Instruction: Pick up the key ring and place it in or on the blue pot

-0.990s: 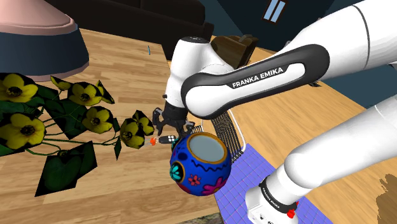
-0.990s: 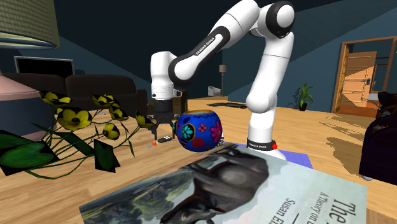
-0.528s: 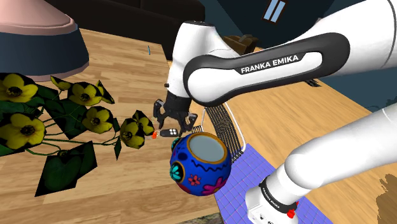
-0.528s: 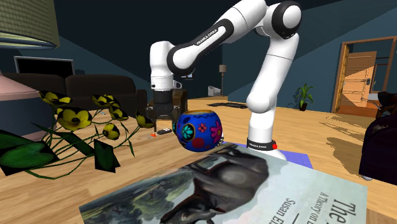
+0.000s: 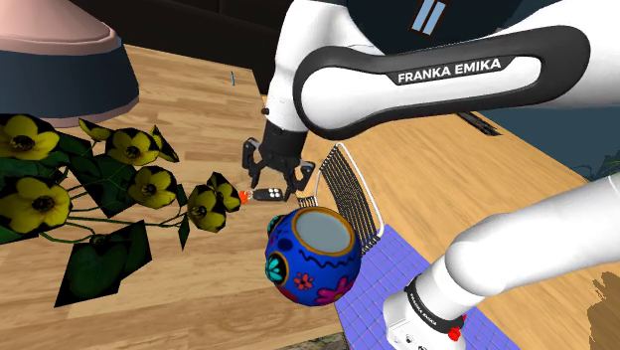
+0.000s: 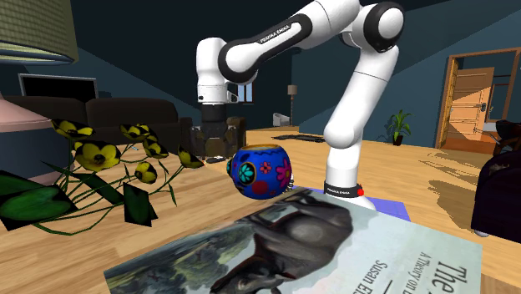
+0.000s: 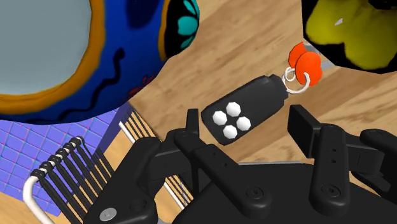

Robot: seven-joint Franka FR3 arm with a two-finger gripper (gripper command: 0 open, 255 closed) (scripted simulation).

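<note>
Your gripper (image 5: 275,184) is pinching the key ring (image 5: 265,195) by its black fob in the shoulder view. The fob is hanging just under the fingertips, seemingly clear of the wooden table (image 5: 189,109). It is sitting between the yellow flowers (image 5: 149,184) and the blue pot (image 5: 310,254), so only a short carry is waiting for you. In the second exterior view the gripper (image 6: 214,153) is hovering just beside the pot (image 6: 260,169), at that view's left. In the wrist view the fingers (image 7: 191,124) are clasping the key ring (image 7: 245,113) across the fob's body, leaving the orange tag (image 7: 304,60) dangling free. The pot (image 7: 127,76) is showing its grey opening nearby, and I judge that is where you are aiming.
</note>
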